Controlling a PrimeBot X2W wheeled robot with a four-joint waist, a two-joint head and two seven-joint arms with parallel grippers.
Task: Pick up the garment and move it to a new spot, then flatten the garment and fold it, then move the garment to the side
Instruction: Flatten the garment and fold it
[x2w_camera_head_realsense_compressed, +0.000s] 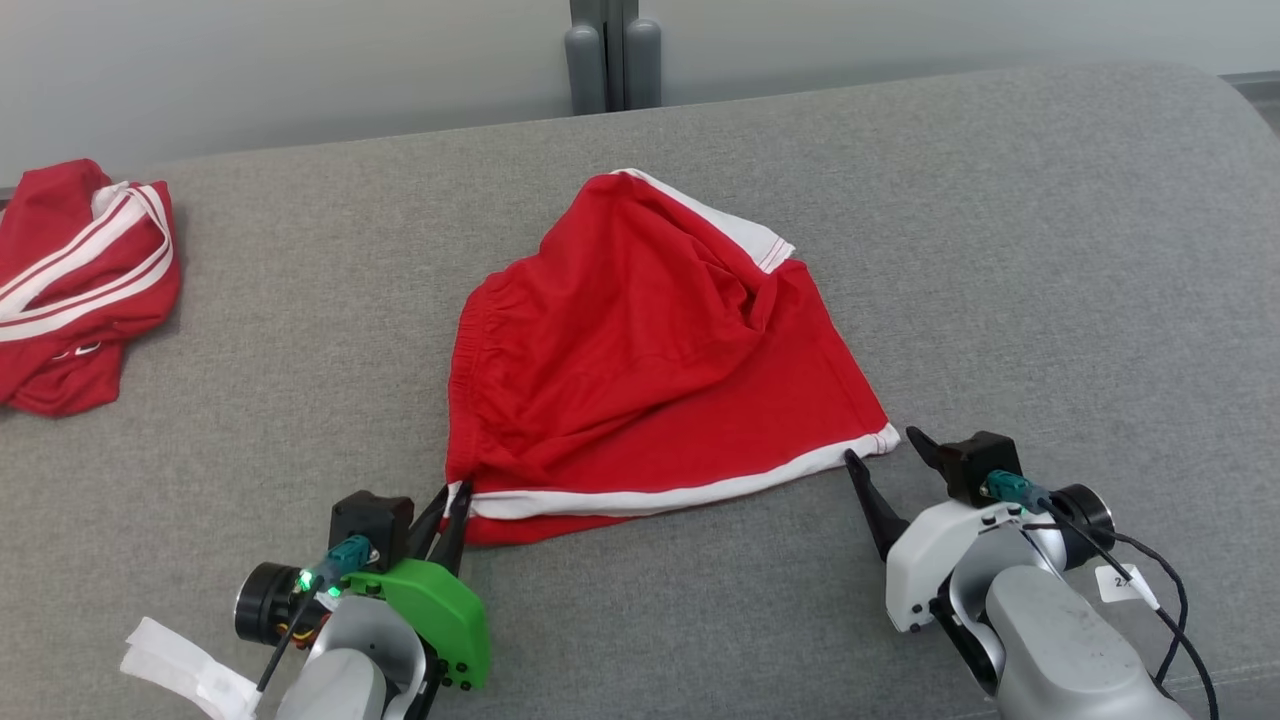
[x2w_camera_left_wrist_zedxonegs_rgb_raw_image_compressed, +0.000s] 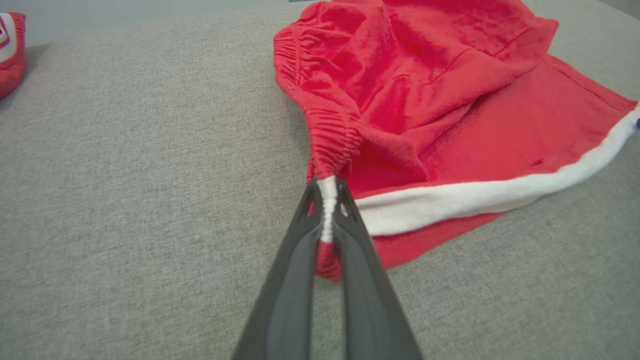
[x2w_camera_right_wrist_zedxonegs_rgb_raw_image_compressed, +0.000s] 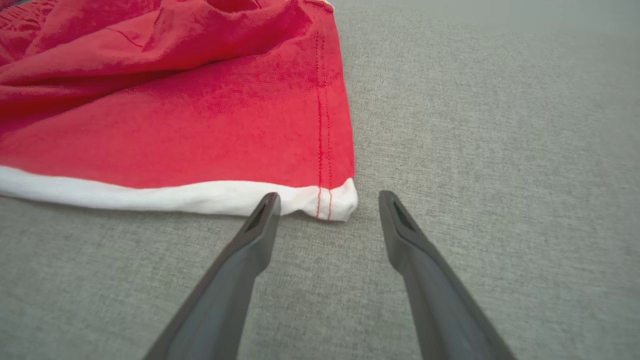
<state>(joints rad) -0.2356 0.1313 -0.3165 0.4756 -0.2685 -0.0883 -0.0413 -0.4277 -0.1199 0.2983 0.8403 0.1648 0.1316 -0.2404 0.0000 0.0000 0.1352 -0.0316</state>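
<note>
The garment (x2w_camera_head_realsense_compressed: 650, 370) is a pair of red shorts with white trim, lying rumpled in the middle of the grey surface. My left gripper (x2w_camera_head_realsense_compressed: 452, 492) is shut on its near left corner; in the left wrist view the white hem is pinched between the gripper (x2w_camera_left_wrist_zedxonegs_rgb_raw_image_compressed: 327, 186) tips, with the garment (x2w_camera_left_wrist_zedxonegs_rgb_raw_image_compressed: 425, 100) spreading beyond. My right gripper (x2w_camera_head_realsense_compressed: 880, 447) stands open at the near right corner. In the right wrist view the right gripper (x2w_camera_right_wrist_zedxonegs_rgb_raw_image_compressed: 327, 200) straddles the white corner of the garment (x2w_camera_right_wrist_zedxonegs_rgb_raw_image_compressed: 200, 125), its fingers (x2w_camera_right_wrist_zedxonegs_rgb_raw_image_compressed: 260, 220) apart, the left one touching the hem.
A second red garment with white stripes (x2w_camera_head_realsense_compressed: 80, 280) lies bunched at the far left of the grey surface (x2w_camera_head_realsense_compressed: 1050, 250). A grey post (x2w_camera_head_realsense_compressed: 612, 55) stands behind the far edge. White strapping (x2w_camera_head_realsense_compressed: 180, 670) hangs by my left wrist.
</note>
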